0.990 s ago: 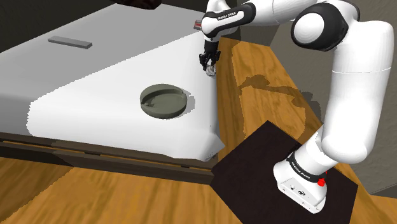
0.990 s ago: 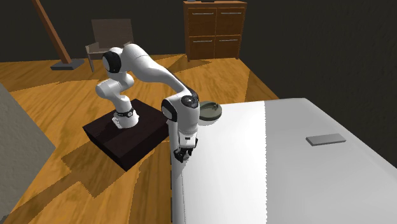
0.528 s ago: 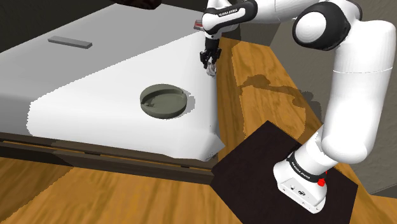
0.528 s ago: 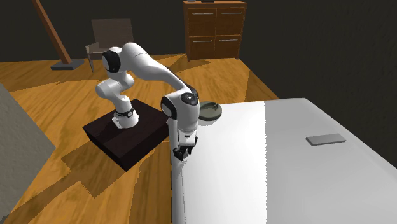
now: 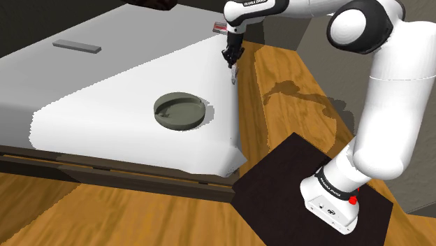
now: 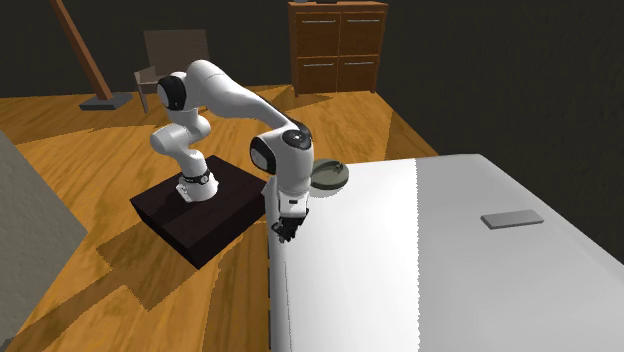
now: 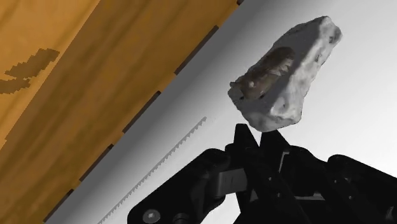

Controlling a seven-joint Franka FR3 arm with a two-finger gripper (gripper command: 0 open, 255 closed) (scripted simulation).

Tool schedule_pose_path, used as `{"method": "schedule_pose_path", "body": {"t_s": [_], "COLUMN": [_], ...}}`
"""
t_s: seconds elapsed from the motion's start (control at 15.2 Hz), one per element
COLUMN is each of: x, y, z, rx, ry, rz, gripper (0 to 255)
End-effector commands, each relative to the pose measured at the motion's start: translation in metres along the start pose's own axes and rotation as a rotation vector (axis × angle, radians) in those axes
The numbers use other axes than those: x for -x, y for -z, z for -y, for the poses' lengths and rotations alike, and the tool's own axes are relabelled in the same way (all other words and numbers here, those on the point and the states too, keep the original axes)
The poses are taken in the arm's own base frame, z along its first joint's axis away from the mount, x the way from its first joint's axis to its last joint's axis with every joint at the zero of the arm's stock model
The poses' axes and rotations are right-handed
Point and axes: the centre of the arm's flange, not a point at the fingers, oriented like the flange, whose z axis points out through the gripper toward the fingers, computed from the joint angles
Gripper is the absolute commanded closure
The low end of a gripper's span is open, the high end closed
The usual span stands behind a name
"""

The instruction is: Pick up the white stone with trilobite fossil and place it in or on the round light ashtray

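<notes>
Rough whitish stone (image 7: 294,95) bears a brown fossil (image 7: 270,71) on 1 face.

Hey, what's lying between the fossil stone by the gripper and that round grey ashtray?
Nothing. In the shoulder view, only bare white surface lies between the stone, lying by the gripper, and the ashtray.

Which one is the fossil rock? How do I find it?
Find the big white surface and follow its edge beside the wooden floor to the black gripper. Just beyond its fingertips is the rock: lumpy and white with a brown bug-shaped fossil, unlike the smooth round grey dish and the flat grey slab.
</notes>
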Motion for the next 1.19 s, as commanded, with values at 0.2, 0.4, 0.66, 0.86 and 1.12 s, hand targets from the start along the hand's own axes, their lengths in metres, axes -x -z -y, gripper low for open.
{"method": "schedule_pose_path", "body": {"t_s": [0.2,0.4,0.66,0.86,1.12], "x": [0.0,0.052,0.086,0.081,0.078], "y": [0.016,0.012,-0.007,-0.022,-0.035], "z": [-0.001,0.005,0.01,0.009,0.008], "rx": [0.0,0.042,0.072,0.072,0.072], "ry": [0.0,-0.03,-0.052,-0.052,-0.052], "rz": [0.0,-0.169,-0.29,-0.29,-0.29], "gripper": [255,0,0,0,0]}}
